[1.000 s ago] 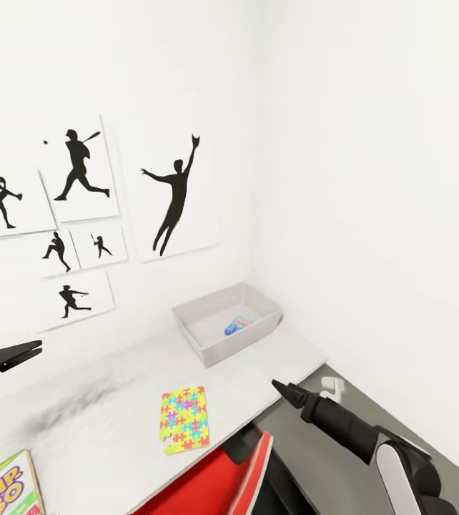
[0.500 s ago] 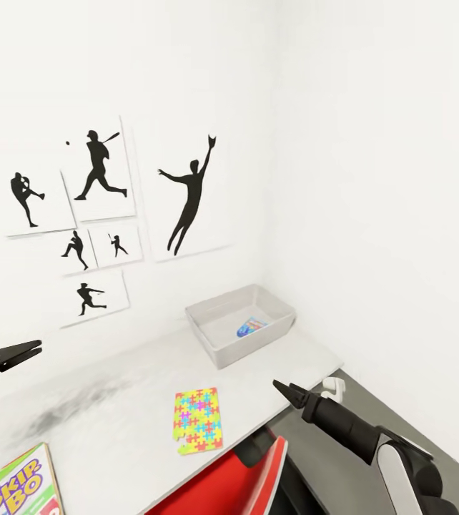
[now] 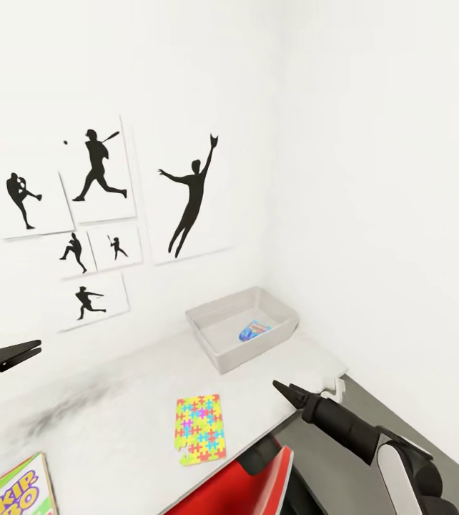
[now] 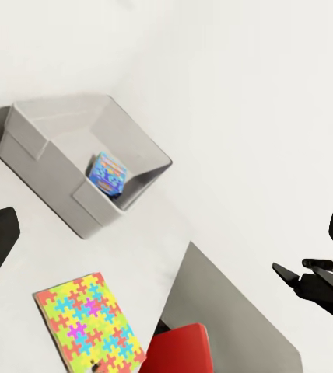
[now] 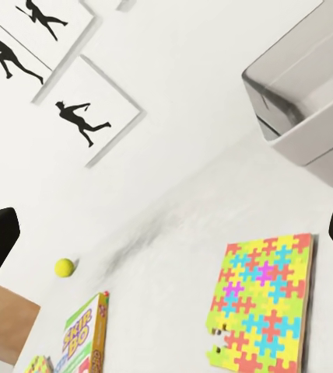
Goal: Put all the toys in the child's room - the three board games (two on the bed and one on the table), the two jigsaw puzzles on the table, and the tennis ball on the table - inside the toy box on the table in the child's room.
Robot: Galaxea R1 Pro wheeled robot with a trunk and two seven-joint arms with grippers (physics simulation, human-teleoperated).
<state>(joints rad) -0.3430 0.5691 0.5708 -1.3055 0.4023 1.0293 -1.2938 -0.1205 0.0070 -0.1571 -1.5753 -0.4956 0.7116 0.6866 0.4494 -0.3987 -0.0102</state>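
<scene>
- jigsaw puzzle (image 5: 265, 308) flat on the table (image 5: 174, 233)
- toy box (image 5: 310, 101) beyond it
- tennis ball (image 5: 64, 267) near the SKIP-BO box (image 5: 87, 336)
- posters (image 5: 85, 116) on the wall

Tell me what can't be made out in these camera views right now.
- SKIP-BO box: cut off by the head view's bottom-left corner.
- Item inside the toy box: blue and colourful, too small to identify in the head view; the bin's near wall partly hides it in the left wrist view.
- Right gripper: seen side-on in the head view, so its jaw opening is unclear.
- Red object: cut off by the table edge and frame bottom.
</scene>
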